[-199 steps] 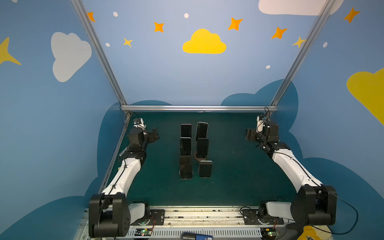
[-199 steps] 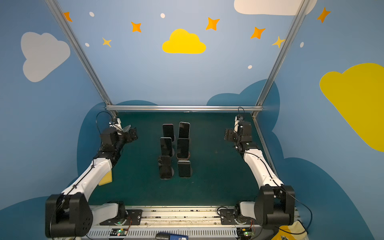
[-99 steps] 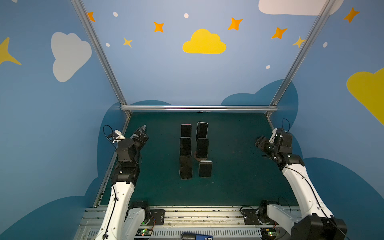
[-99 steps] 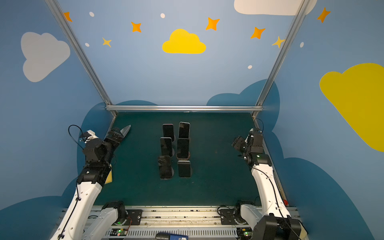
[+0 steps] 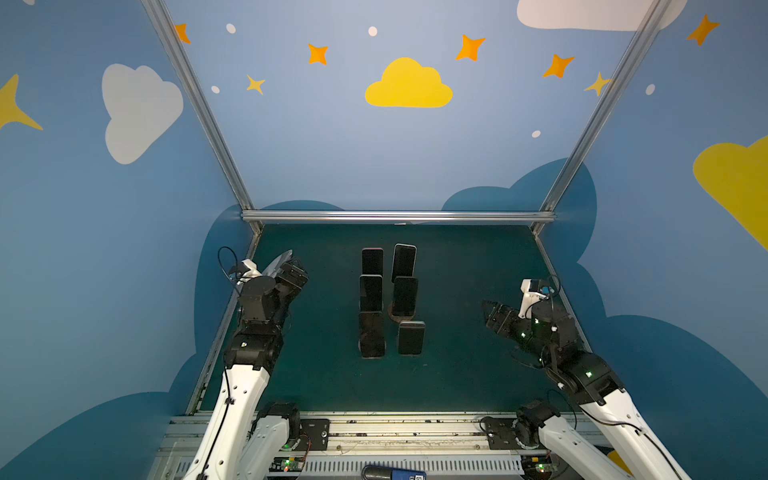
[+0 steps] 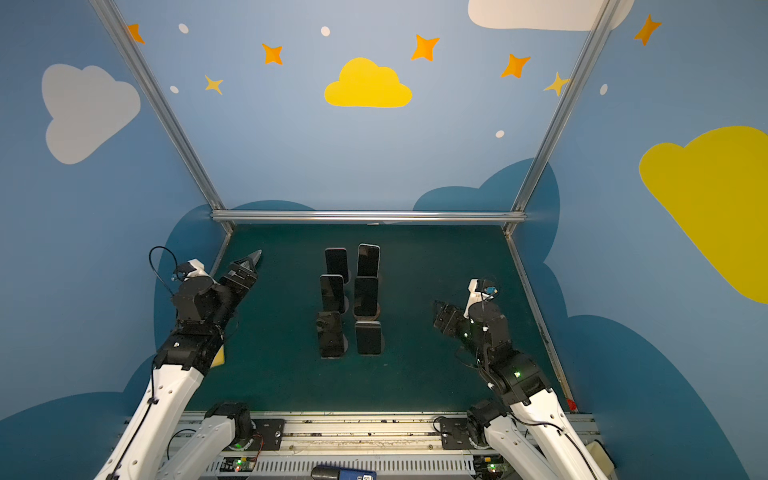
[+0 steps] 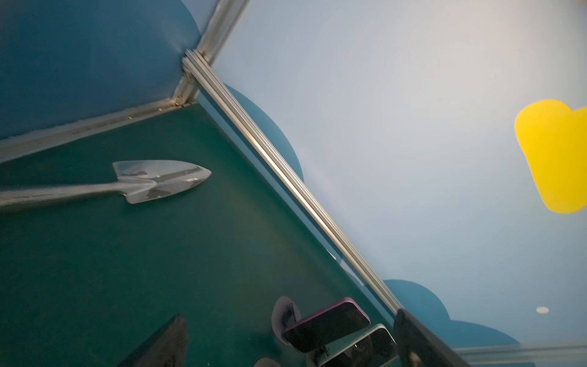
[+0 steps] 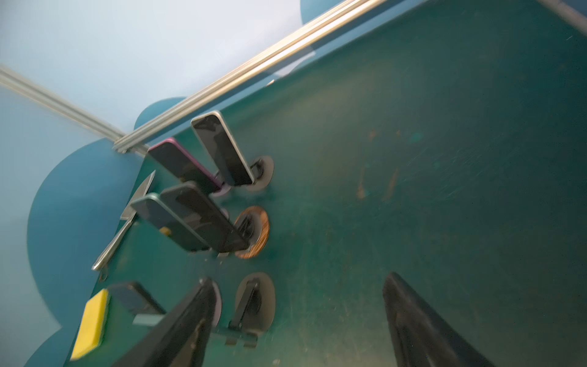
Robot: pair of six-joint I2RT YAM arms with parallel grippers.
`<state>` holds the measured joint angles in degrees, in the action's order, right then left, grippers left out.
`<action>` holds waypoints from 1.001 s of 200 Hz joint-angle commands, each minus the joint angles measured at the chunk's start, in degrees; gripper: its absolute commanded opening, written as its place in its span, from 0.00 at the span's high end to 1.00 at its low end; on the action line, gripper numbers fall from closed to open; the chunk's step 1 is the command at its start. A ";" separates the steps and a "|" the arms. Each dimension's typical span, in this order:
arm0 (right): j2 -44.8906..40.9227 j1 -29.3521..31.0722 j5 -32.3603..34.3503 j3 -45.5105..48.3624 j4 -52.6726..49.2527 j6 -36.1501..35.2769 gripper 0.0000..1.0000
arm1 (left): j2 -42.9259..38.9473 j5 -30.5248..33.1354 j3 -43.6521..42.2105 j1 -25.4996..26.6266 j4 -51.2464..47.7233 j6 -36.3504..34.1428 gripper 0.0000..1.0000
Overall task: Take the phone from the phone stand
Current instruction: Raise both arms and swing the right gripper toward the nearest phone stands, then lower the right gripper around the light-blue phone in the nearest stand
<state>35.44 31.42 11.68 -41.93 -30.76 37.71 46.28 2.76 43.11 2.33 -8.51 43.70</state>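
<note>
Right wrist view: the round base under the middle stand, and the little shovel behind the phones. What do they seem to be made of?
Round base: looks like wood, brown with ring-like grain and a dull finish, though a printed veneer cannot be ruled out.
Shovel: most likely bare polished metal. In the left wrist view it is silver-grey and its blade shows mirror-like light and dark streaks.

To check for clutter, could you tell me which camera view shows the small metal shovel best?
The left wrist view: the small metal shovel shows its whole blade, unblocked. Both top views show only its blade tip, small, behind the left arm. The right wrist view shows it blurred, partly hidden by phones.
</note>
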 commanded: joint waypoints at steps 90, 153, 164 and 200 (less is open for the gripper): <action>12.29 34.06 27.91 -3.10 6.61 3.99 0.15 | 6.73 -15.38 1.87 2.75 2.14 -0.29 0.00; 22.13 45.51 36.88 -5.06 13.44 6.50 0.13 | 5.74 -17.13 1.81 4.95 2.51 0.00 0.00; 23.73 47.10 38.30 -6.00 13.37 7.23 0.13 | 5.67 -17.34 1.80 5.32 2.67 0.13 0.00; 29.33 48.80 38.48 -9.22 12.20 9.37 0.11 | 5.59 -18.36 1.89 6.32 2.89 0.65 0.00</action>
<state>62.30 79.40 47.16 -47.77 -19.16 44.60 52.62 -14.44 43.18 8.01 -6.85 43.99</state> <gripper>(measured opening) 0.883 0.998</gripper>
